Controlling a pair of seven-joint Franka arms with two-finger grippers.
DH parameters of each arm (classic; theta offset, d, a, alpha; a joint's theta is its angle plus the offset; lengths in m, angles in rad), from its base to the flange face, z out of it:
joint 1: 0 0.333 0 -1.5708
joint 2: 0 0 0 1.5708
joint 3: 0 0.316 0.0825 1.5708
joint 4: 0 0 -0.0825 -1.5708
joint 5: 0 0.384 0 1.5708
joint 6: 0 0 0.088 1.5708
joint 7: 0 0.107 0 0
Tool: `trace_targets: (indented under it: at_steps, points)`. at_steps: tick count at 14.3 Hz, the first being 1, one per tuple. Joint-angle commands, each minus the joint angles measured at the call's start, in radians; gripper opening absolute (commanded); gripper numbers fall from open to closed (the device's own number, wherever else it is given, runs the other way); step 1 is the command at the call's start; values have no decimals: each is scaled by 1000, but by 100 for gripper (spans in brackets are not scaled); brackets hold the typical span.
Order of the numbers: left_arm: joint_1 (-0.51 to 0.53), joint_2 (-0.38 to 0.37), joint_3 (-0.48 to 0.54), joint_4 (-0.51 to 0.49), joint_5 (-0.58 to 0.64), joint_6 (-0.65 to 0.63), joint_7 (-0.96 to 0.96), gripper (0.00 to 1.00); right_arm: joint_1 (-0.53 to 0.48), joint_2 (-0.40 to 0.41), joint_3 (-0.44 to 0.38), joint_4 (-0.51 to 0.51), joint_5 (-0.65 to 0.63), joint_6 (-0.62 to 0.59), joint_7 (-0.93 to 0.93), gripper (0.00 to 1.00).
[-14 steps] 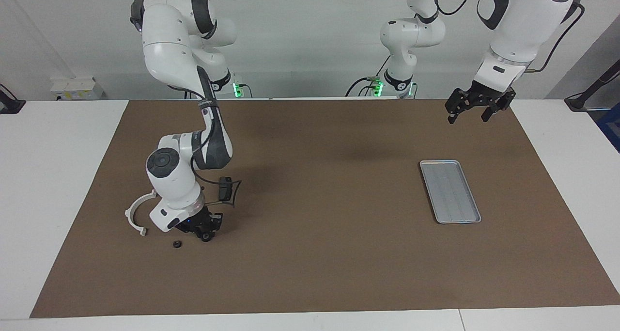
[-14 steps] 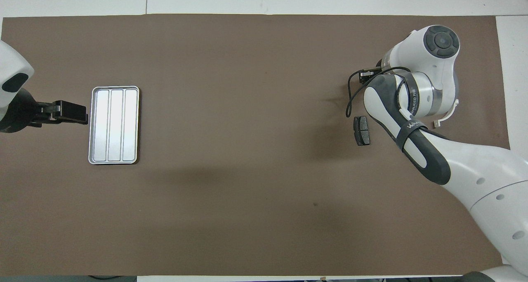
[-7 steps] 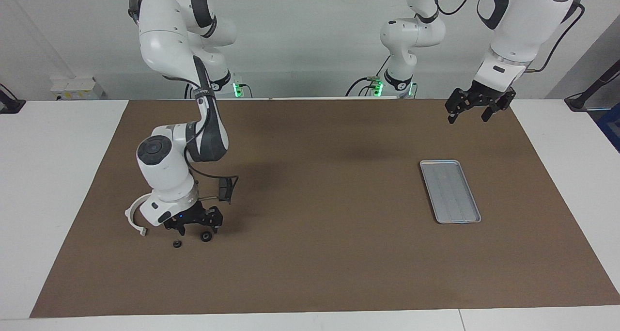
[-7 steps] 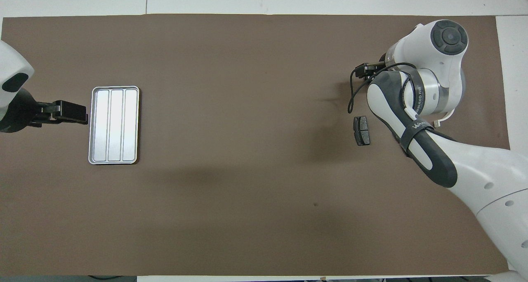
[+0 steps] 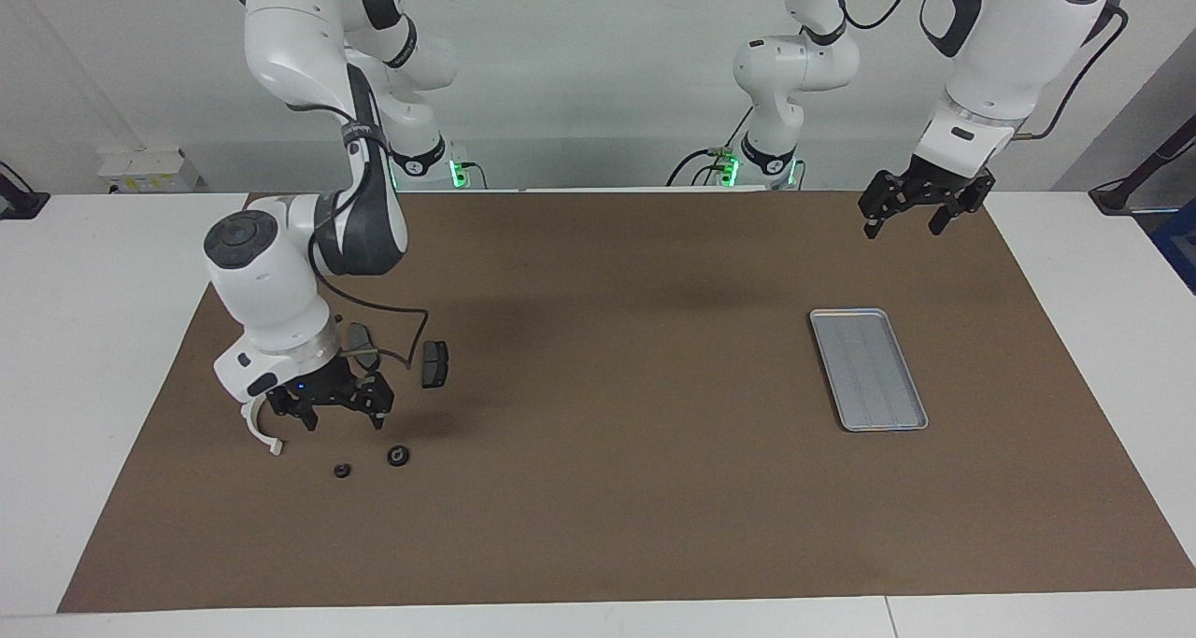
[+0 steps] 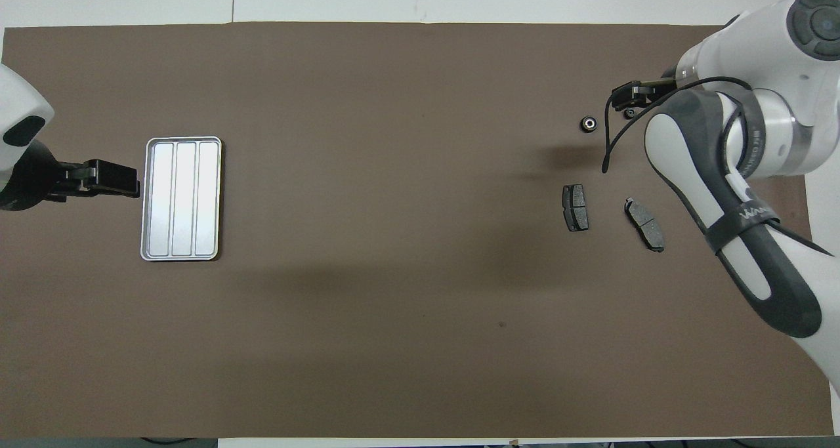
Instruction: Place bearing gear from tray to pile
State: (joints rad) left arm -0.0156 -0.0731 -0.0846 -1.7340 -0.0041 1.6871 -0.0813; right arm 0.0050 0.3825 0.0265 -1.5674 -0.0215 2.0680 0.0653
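**A:** Operator, your small black ring-shaped bearing gear (image 5: 399, 455) lies on the brown-covered bench (image 5: 607, 489) with the pile: white curved half-ring bracket (image 5: 254, 424), two dark grey brake pads (image 5: 434, 363). The silver-grey ridged metal tray (image 5: 868, 368) sits bare; the placing looks done.

**B:** And your jaws?

**A:** Right gripper (image 5: 329, 412) hangs above the pile, jaws spread, empty. Left gripper (image 5: 903, 218) waits over the bench's edge near the tray, jaws apart, holding nothing.

Brown-matted table (image 5: 598, 526): tray (image 5: 868, 368), pile (image 5: 374, 404).
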Motion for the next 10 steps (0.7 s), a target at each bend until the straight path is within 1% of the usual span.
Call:
trace_targets:
  at_steps: [1,3,4,6,8,10]
  points:
    - [5,-27,0,-22,-8,-10,6,100,-3,-207,12,-36,8,-209,-1,100]
    - [5,-27,-1,-21,-8,-10,6,100,0,-337,12,-39,8,-366,1,100]
    - [5,-27,0,-22,-8,-10,6,100,1,-390,12,-39,8,-435,1,100]
    - [5,-27,0,-22,-8,-10,6,100,1,-468,12,-39,9,-532,2,100]
    - [5,-27,0,-22,-8,-10,6,100,4,-490,12,-39,11,-598,2,100]
    - [5,-27,0,-22,-8,-10,6,100,4,-496,13,-69,11,-592,2,100]
